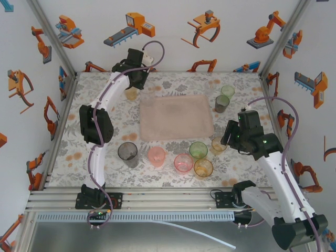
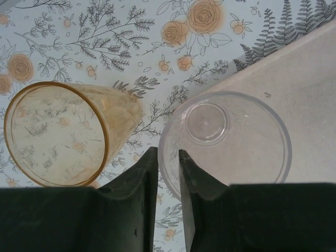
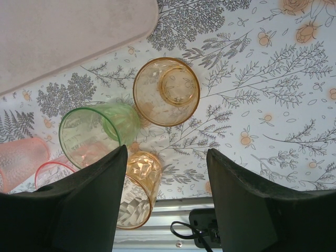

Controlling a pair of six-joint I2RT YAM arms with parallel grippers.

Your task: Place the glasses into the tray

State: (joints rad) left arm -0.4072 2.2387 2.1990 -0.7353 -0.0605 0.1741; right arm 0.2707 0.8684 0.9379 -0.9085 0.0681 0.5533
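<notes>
Near rim of clear glass (image 2: 236, 142) behind left pincer (image 2: 167, 153).

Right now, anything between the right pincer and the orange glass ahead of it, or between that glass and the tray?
Nothing visible. The right pincer stands open with the orange glass just ahead of the gap. Bare cloth runs from it to the tray corner. The green glass sits close beside it, off that line.

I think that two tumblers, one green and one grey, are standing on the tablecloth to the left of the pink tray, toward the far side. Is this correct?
Not quite. The green tumbler and the grey tumbler stand to the right of the pink tray, not to the left, as the top external view shows. The rest holds: they are on the tablecloth, toward the far side.
</notes>
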